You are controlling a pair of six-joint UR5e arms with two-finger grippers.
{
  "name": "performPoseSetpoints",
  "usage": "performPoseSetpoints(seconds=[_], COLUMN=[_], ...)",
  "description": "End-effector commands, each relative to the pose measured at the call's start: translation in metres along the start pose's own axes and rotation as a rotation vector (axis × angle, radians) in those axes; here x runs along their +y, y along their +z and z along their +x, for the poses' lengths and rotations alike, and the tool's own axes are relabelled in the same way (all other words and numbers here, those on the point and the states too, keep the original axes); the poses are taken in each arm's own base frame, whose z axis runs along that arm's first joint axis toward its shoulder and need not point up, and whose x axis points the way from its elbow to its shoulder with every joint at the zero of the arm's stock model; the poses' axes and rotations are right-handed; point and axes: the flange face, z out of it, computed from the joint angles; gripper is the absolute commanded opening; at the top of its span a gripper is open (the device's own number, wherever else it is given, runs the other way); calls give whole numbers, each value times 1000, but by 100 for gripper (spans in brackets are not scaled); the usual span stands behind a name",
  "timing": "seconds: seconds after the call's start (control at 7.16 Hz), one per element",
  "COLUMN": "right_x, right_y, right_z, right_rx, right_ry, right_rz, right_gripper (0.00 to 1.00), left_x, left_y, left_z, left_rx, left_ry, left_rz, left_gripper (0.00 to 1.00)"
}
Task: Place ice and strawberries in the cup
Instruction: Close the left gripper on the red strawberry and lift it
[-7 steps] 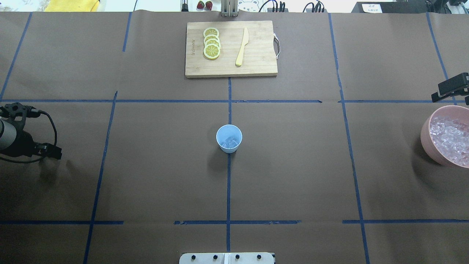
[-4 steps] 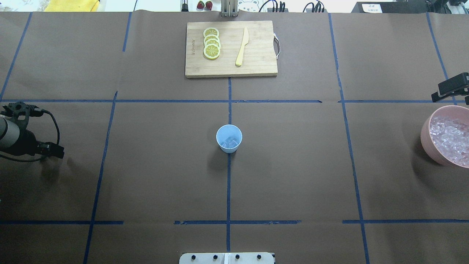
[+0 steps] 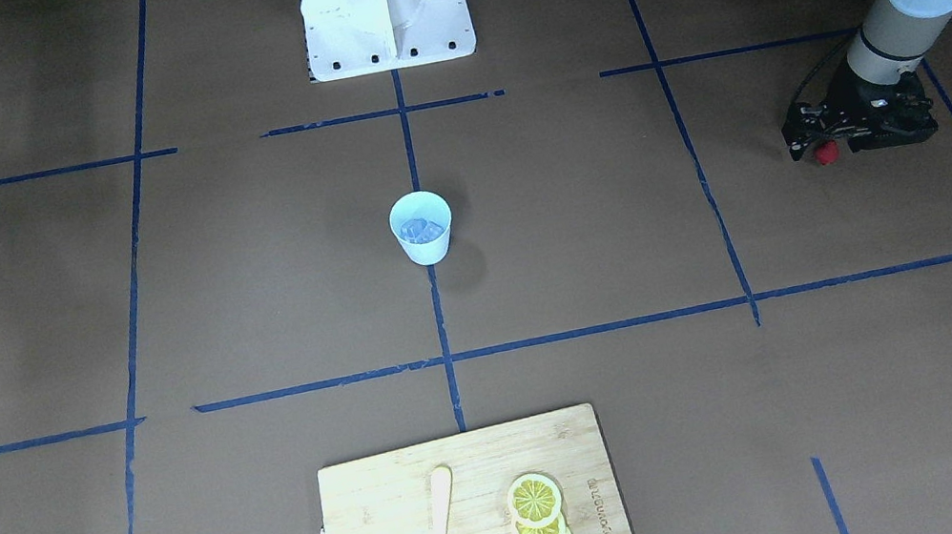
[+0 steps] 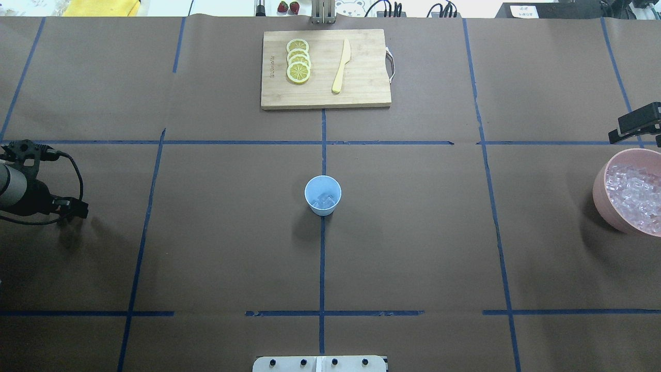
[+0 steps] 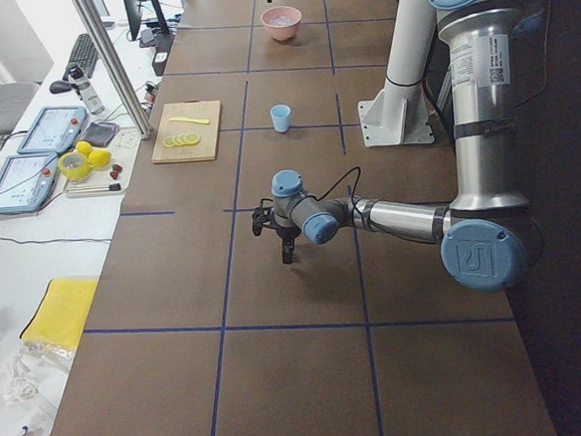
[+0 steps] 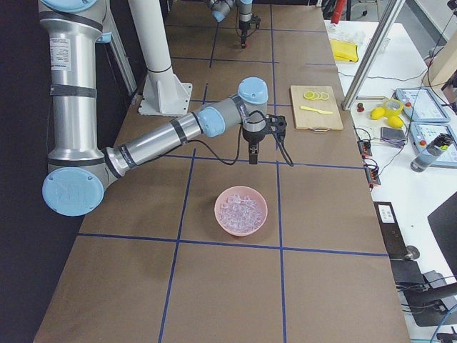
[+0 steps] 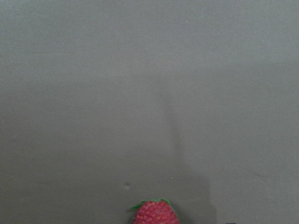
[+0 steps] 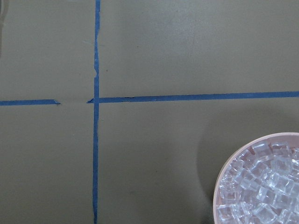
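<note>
Left gripper (image 3: 816, 147): starting to close on strawberry (image 3: 826, 153), low over table (image 4: 206, 232), well apart from cup (image 4: 323, 195). Right gripper (image 4: 638, 124): near pink bowl (image 4: 601, 199), only partly seen; open and empty. Cup: upright at table centre, ice (image 4: 325, 198) inside. Pink bowl: filled with more ice. Cutting board (image 4: 366, 88) beyond cup: lemon slices (image 4: 298, 61), knife (image 4: 341, 65).
</note>
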Motion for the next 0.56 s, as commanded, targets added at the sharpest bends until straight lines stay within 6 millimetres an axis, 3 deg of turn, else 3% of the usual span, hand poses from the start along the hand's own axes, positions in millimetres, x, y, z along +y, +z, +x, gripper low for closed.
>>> performPoseSetpoints(seconds=[0.0, 0.42], right_x=[0, 0], right_y=[-1, -3], right_z=[-1, -2], right_rx=[-1, -4], right_ry=[-3, -4], right_rz=[2, 5], right_gripper=[99, 99], left_x=[-1, 1], left_y=[-1, -3], left_z=[-1, -3], left_rx=[-5, -6], left_ry=[2, 1], left_rz=[17, 16], left_gripper=[82, 9])
